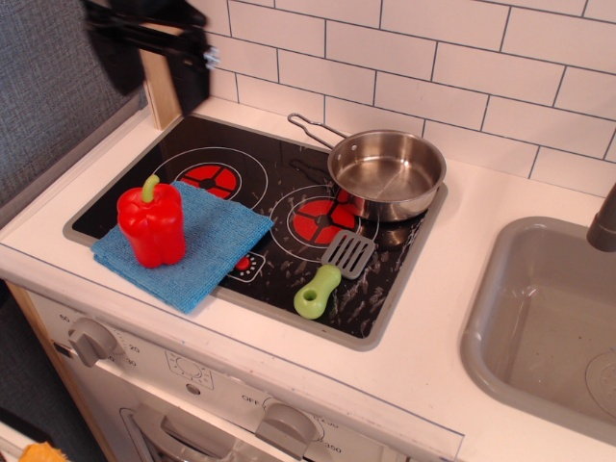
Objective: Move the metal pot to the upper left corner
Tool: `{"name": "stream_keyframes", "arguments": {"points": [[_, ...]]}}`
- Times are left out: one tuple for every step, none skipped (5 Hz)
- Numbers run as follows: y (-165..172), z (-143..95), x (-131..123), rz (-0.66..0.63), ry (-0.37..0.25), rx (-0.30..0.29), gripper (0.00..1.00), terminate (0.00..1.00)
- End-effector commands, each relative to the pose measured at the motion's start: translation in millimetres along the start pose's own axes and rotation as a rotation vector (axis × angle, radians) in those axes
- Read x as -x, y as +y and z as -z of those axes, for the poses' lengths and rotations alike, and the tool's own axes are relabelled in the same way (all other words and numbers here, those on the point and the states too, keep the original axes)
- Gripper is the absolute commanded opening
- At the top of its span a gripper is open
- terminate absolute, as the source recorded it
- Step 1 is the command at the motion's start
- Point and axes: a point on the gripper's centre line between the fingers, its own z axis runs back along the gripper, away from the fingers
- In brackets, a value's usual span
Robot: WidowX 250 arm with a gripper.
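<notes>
Readable writing sits on the white oven front at the bottom of the frame: "OFF" and "350" beside the middle knob (286, 421), and small numerals near the left knob (90, 339) that are too small to read with certainty.

The pincer (154, 63) hangs in the upper left of the frame, blurred, its two dark fingers pointing down and spread apart, holding nothing.

The metal pot (386, 173) stands at the upper right of the black cooktop (279, 183), its wire handle reaching left. The cooktop's upper left corner (197, 125) is bare glass. A red pepper (152, 222) stands on a blue cloth (217, 241) at lower left; a green-handled spatula (332, 272) lies just below the pot. A grey sink (549, 318) fills the right of the white table (452, 318).
</notes>
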Motion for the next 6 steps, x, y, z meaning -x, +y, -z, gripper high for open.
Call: {"name": "stream_keyframes", "arguments": {"points": [[-59.0, 5.5, -40.6, 0.193, -0.017, 0.01, 1.0, 0.0], [-101.5, 18.9, -68.3, 0.295, -0.029, 0.062, 1.0, 0.0], [-130.7, 36.1, -89.9, 0.375, -0.04, 0.088, 1.0, 0.0], [-146.4, 66.3, -102.6, 0.413, -0.029, 0.064, 1.0, 0.0], [-151.1, 92.6, -101.9, 0.429, 0.012, 0.052, 1.0, 0.0], [-150.9, 111.7, -92.8, 0.443, 0.059, 0.041, 1.0, 0.0]]}}
